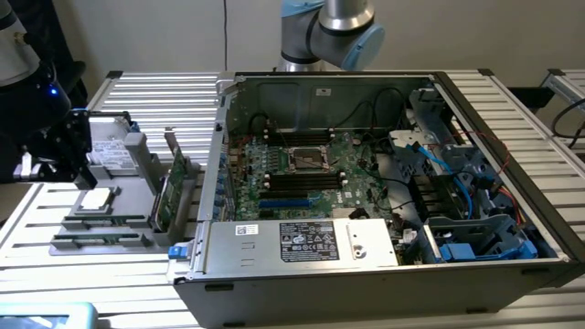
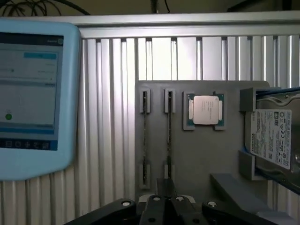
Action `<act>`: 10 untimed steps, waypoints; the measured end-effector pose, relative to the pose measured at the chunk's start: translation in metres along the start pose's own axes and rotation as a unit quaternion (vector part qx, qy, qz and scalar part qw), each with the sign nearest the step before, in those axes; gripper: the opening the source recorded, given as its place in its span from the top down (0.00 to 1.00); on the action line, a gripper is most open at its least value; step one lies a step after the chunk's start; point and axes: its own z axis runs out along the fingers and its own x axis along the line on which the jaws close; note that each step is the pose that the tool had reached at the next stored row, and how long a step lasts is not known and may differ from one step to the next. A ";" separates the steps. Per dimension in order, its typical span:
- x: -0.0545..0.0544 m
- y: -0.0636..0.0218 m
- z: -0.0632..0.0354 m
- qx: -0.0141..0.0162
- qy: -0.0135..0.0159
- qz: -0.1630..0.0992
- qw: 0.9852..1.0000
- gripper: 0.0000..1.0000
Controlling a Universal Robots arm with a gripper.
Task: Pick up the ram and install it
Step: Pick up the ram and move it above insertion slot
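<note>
Legend, near to far. The end effector (image 2: 165, 197) hangs over the near edge of a grey fixture tray (image 2: 206, 154); it is closed, and it appears to grip nothing. Directly ahead of it in the wrist view lies the ram stick (image 2: 168, 138), still seated in the tray. It stands on edge between two pairs of grey clips, probably so that its long upper edge is offered to a grasp from above. A second ram stick (image 2: 144, 138) rests in the parallel clips just beside it. Beyond these, the square silver processor (image 2: 205, 110) lies flat in its own recess, and a hard drive (image 2: 272, 138) occupies a walled bay at the tray's side; each part apparently has a fixed seat so that its position is repeatable. A light-blue teach pendant (image 2: 33, 93) lies on the slatted aluminium desk (image 2: 112, 117), apart from the tray. In the exterior view, a green expansion card (image 1: 174, 188) stands upright at the tray's edge nearest the computer case (image 1: 366, 288). The case lies on its side with the panel off, evidently to turn the motherboard (image 1: 274, 161) and its dark memory slots (image 1: 302, 179) upward for vertical insertion. Another arm (image 1: 333, 27) rises behind the case, while the end effector's wrist is at the exterior view's left, above the tray and well apart from the slots, with the camera looking down.
</note>
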 end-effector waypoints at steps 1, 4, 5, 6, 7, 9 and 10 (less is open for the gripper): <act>0.000 0.0000 0.0000 0.000 0.000 -0.005 1.000 0.89; 0.000 0.0000 0.0002 -0.005 0.000 -0.015 1.000 0.89; 0.000 0.0001 0.0002 -0.008 0.000 -0.017 1.000 0.89; 0.000 0.0001 0.0002 -0.010 0.000 -0.018 1.000 0.89; 0.000 0.0001 0.0002 -0.010 0.000 -0.018 1.000 0.89; 0.000 0.0001 0.0001 -0.010 0.000 -0.019 1.000 0.89; 0.000 0.0000 0.0001 -0.010 0.000 -0.019 1.000 0.89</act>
